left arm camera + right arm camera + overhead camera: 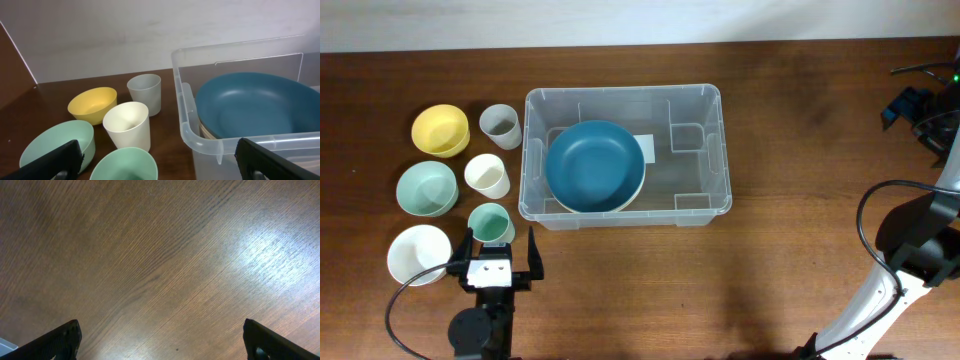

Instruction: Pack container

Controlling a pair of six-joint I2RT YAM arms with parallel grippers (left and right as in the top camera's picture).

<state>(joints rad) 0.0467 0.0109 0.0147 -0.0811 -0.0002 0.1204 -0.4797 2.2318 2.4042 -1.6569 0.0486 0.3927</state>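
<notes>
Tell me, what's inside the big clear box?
A blue bowl sits in the container, on a pale dish. Only the dish's edge shows; the bowl covers the rest.

Container (725, 150): centre of the table (800, 270), long side running left to right.
Large bowl (594, 165): inside the Container, in its left half.
Label (647, 148): on the Container base, just right of the Large bowl.
Far bowl (440, 129), Middle bowl (427, 188), Near bowl (418, 254): one column, well left of the Container.
Far cup (500, 125), Middle cup (486, 174), Near cup (490, 222): second column, between the bowls and the Container; Far cup just beside its wall.
Left gripper (500, 242): directly before the Near cup, right of the Near bowl.
</notes>
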